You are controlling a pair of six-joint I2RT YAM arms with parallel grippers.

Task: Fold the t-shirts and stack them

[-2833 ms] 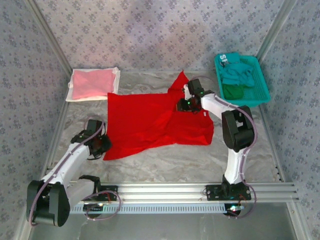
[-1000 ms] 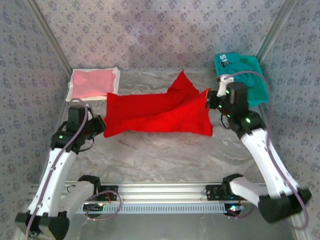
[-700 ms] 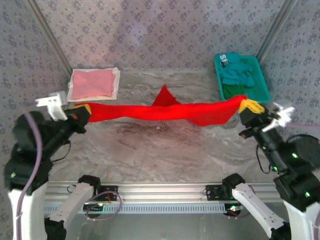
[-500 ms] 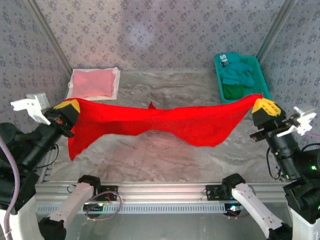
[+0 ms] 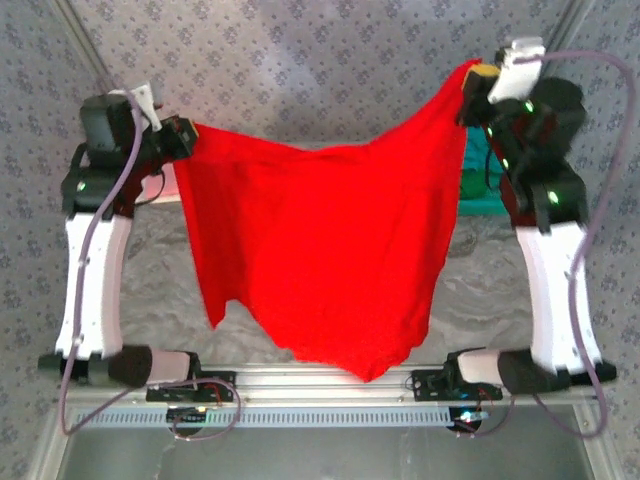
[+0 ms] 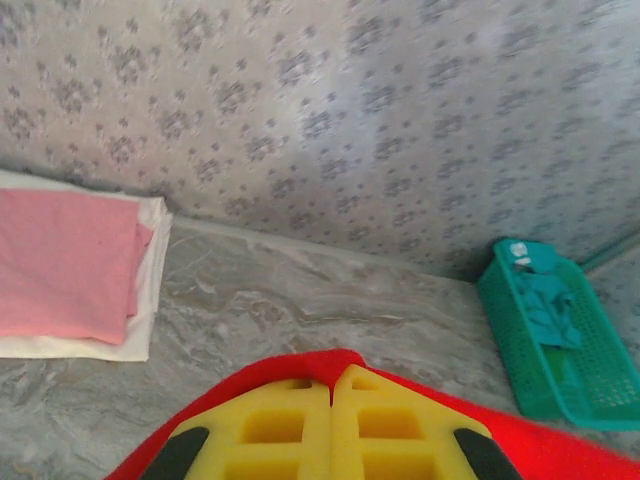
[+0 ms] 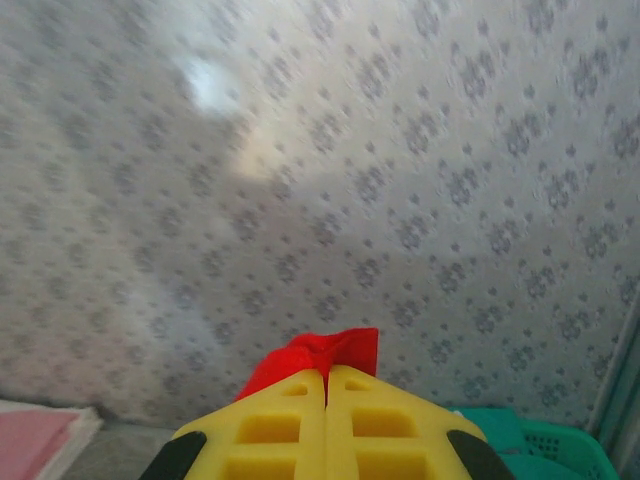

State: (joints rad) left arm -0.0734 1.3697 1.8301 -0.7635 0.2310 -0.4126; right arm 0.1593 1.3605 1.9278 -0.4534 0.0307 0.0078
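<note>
The bright red t-shirt (image 5: 330,250) hangs spread in the air, held by its two upper corners and sagging between them. My left gripper (image 5: 185,135) is shut on the left corner, and red cloth (image 6: 330,362) peeks over its closed yellow fingers (image 6: 290,425). My right gripper (image 5: 475,80), raised higher, is shut on the right corner, where a red tuft (image 7: 325,350) sticks out past its yellow fingers (image 7: 375,425). A folded pale pink shirt (image 6: 60,260) lies on the flat white sheet (image 6: 150,290). Teal shirts (image 6: 545,305) lie in the basket.
The teal mesh basket (image 6: 520,345) stands at the back right of the marbled table (image 6: 300,300), partly hidden behind the red cloth and right arm (image 5: 545,230) from above. Patterned walls (image 5: 320,60) enclose the space. The aluminium rail (image 5: 330,385) runs along the near edge.
Both arms have lifted the red shirt from the table and risen high; it went from a stretched band to hanging full length. The right gripper rose higher than the left.
</note>
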